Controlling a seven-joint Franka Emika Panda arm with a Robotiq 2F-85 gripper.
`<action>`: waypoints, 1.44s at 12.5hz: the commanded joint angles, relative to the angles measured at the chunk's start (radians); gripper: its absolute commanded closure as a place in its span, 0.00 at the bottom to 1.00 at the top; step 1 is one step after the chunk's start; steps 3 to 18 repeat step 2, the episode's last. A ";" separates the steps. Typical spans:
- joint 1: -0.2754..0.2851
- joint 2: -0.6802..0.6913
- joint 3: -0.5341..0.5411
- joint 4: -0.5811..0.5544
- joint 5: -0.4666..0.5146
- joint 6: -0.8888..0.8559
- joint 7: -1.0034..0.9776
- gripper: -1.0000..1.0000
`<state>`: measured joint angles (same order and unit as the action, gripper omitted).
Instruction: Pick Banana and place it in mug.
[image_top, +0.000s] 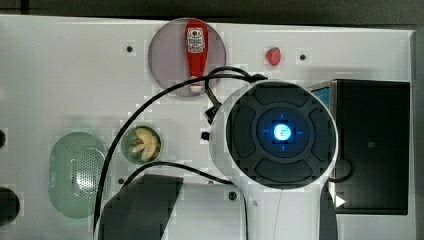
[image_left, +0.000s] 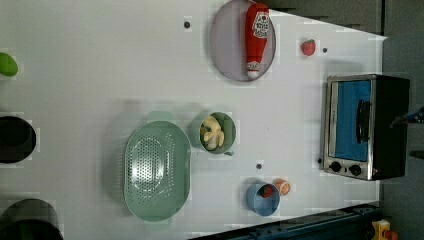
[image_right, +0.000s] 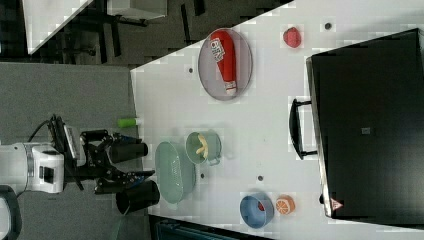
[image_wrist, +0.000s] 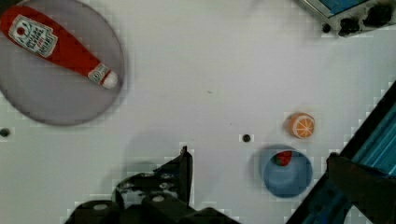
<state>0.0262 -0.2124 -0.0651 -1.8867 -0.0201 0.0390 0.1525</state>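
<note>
The banana (image_left: 212, 132) lies inside the mug (image_left: 218, 132), which stands near the middle of the white table (image_left: 100, 60), just beside the pale green colander (image_left: 157, 171) and well apart from every table edge. The hand (image_right: 125, 160) hangs with its fingers spread wide and nothing between them, high above the table, between the mug and the oven. A ketchup bottle (image_left: 256, 37) with a white label too small to read lies on a grey plate (image_left: 225, 45) near the table's far edge in the left view, with bare table between it and the mug.

Ketchup bottle (image_wrist: 56, 50) label — print unreadable
</note>
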 joint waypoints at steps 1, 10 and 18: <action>-0.007 -0.008 0.008 0.005 -0.026 -0.015 -0.034 0.00; -0.007 -0.008 0.008 0.005 -0.026 -0.015 -0.034 0.00; -0.007 -0.008 0.008 0.005 -0.026 -0.015 -0.034 0.00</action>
